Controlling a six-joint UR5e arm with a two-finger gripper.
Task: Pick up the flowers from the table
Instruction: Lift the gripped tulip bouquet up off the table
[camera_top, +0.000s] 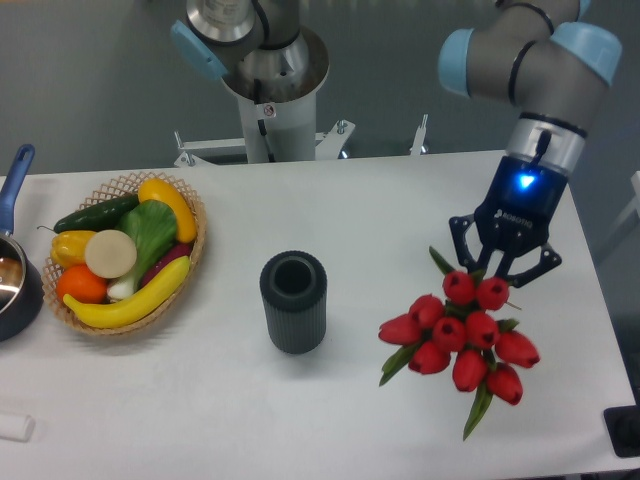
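The tool (497, 268) was closed on the flowers (462, 336) at the right of the table (380, 200); a dark ribbed cylinder (294, 301) stood to their left.

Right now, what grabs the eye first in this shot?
The red flowers at the right of the white table, with the pincer right at the bunch's upper edge, blue light glowing on the wrist. Whether it grips the stems is hidden by the blooms. Next, the wicker basket of bright produce at the left, and the dark ribbed vase standing upright mid-table.
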